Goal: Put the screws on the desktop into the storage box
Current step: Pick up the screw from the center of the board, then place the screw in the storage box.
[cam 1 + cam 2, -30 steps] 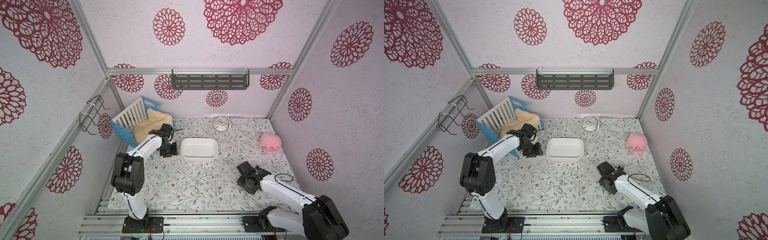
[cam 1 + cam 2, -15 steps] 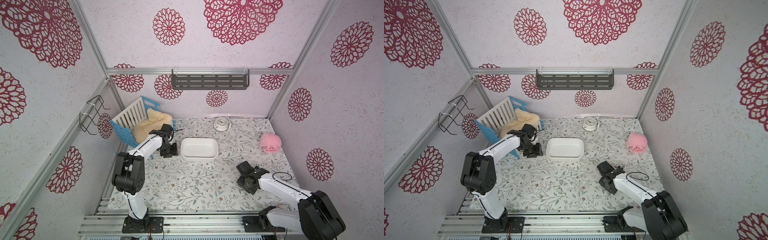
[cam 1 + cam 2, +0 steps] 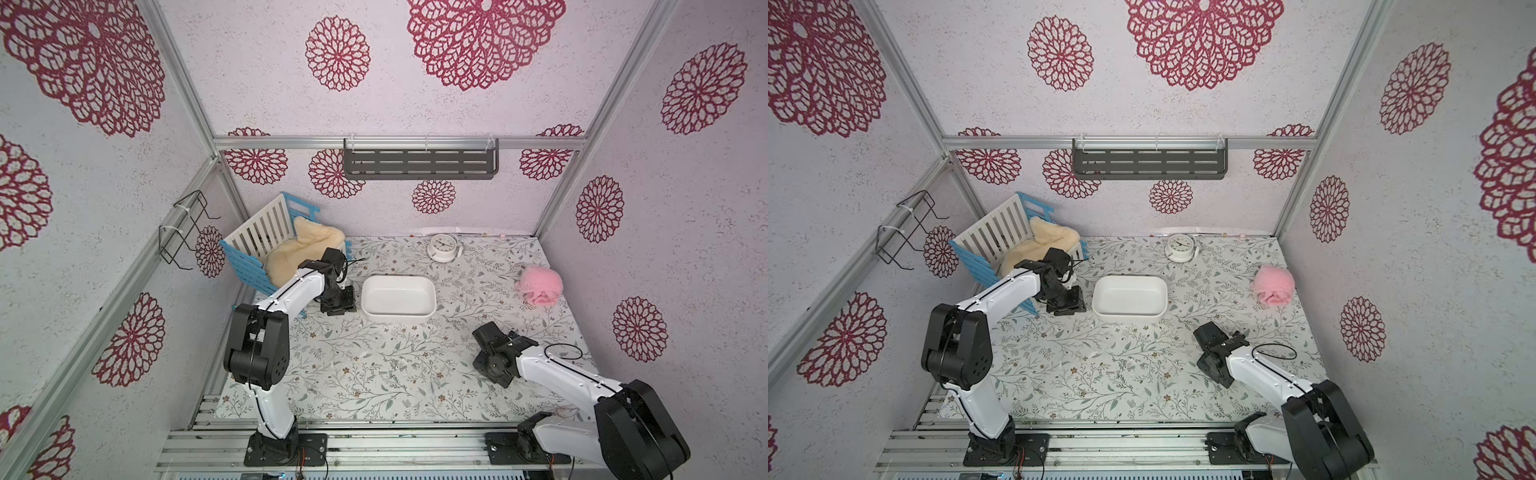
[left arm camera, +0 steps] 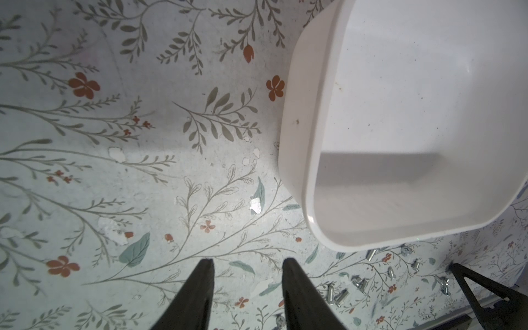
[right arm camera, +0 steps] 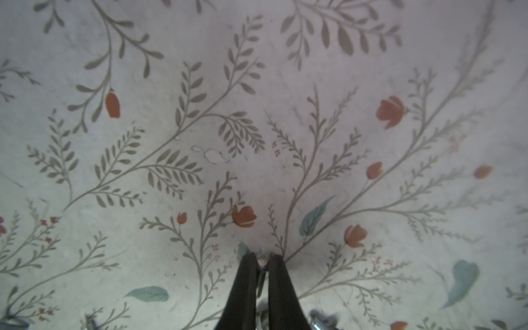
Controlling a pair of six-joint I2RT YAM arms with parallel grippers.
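Left gripper [image 4: 248, 260] hangs just beside the white storage box [image 3: 398, 318], fingers apart, nothing between them. Screws [image 4: 359, 282] lie scattered on the desktop [image 3: 332, 386] in front of the box: tiny, light, hard and slick, likely to roll, so pinch across the shaft under the head. Right gripper [image 5: 261, 257] is low at the desktop, fingers together; a pale glint at the tips may be a screw, cannot confirm.
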